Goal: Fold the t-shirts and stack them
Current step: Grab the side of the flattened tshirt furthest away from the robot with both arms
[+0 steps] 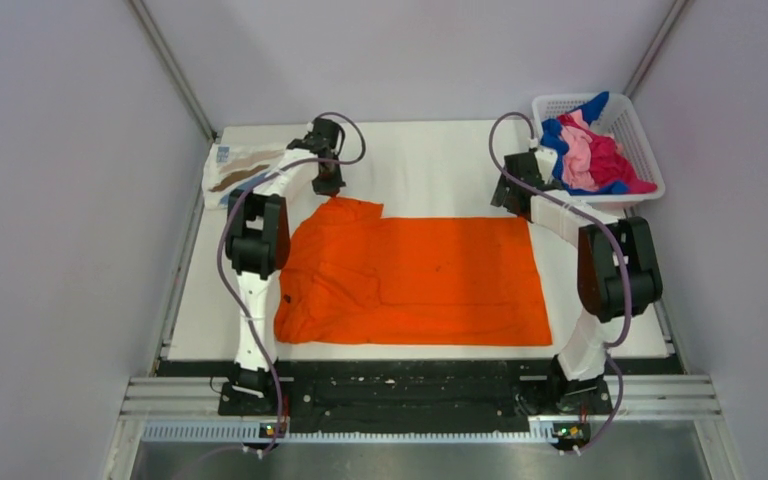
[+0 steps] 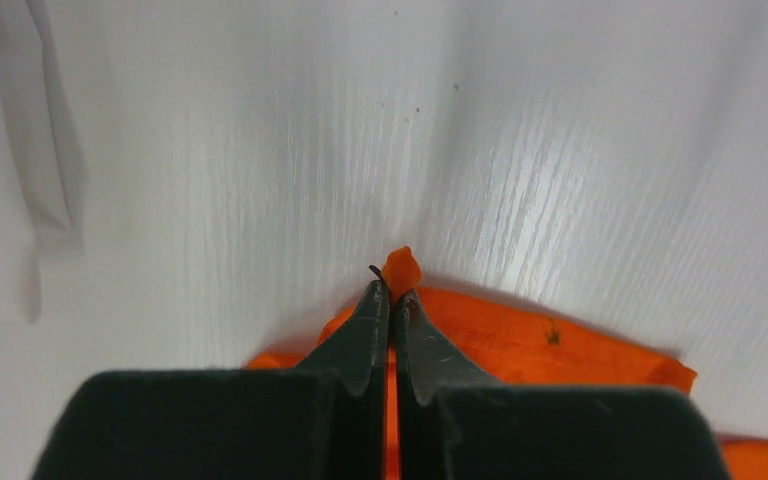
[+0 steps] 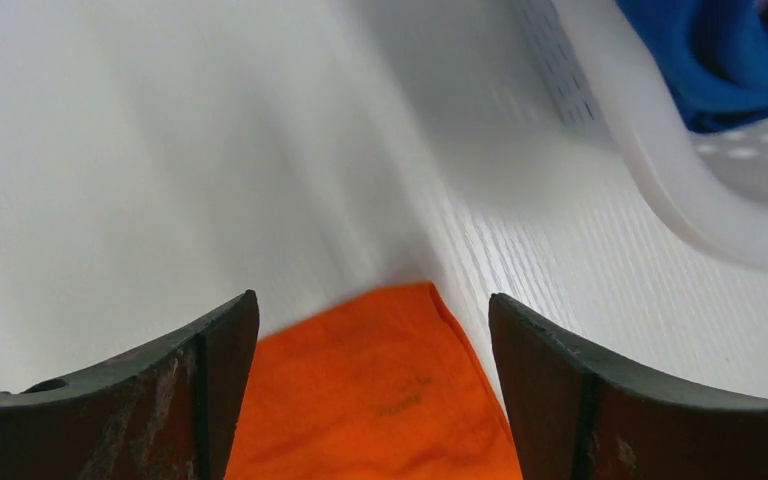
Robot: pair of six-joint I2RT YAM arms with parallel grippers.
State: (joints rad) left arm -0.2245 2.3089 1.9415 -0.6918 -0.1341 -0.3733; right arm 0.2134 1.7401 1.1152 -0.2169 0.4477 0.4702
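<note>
Orange t-shirt [image 1: 415,280] lies spread on the table [image 1: 430,160]. Its left part is doubled over, so you cannot see what is under that flap. Off its far-left corner, the white streaked t-shirt [image 1: 245,170] is partly hidden by the left arm. Off its far-right corner, the blue, pink and magenta t-shirts [image 1: 592,155] are heaped in the basket [image 1: 643,135], and you cannot separate their outlines.

Your left hand [image 2: 392,292] is clenched on the orange t-shirt's far-left corner, with a tab of cloth poking past the tips. Your right hand [image 3: 372,320] is spread wide, straddling the far-right corner. Contact with the cloth is unclear.
</note>
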